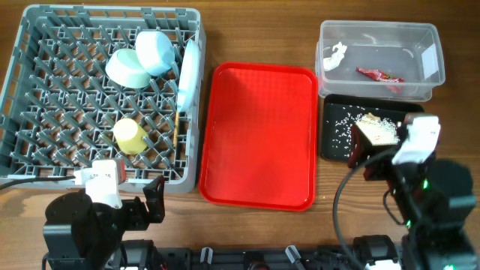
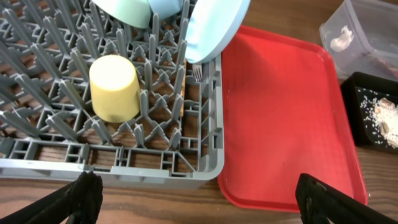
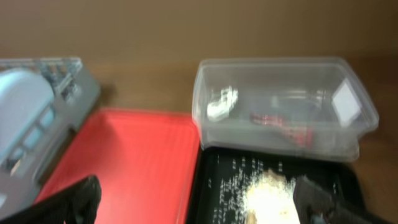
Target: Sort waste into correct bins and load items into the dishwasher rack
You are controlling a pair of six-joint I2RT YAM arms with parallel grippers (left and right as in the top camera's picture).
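The grey dishwasher rack (image 1: 45, 161) holds the yellow cup (image 1: 131, 136), pale green bowl (image 1: 126, 69), light blue bowl (image 1: 156, 51), light blue plate (image 1: 189, 71) on edge and chopsticks (image 1: 177, 129). The left wrist view shows the cup (image 2: 114, 87), plate (image 2: 214, 28) and fork tines (image 2: 197, 73). The clear tub (image 1: 427, 45) holds the tissue (image 1: 335, 54) and red wrapper (image 1: 381, 75). The black tray (image 1: 334, 146) holds the rice scraps (image 1: 375, 129). My left gripper (image 1: 148, 206) (image 2: 205, 202) is open and empty before the rack's near edge. My right gripper (image 1: 365, 156) (image 3: 202, 202) is open over the black tray's near side.
The large flat red tray (image 1: 259, 135) lies between the rack and the bins, with nothing on it. It also shows in the left wrist view (image 2: 286, 112) and the right wrist view (image 3: 134, 155). Bare wooden table runs along the near edge.
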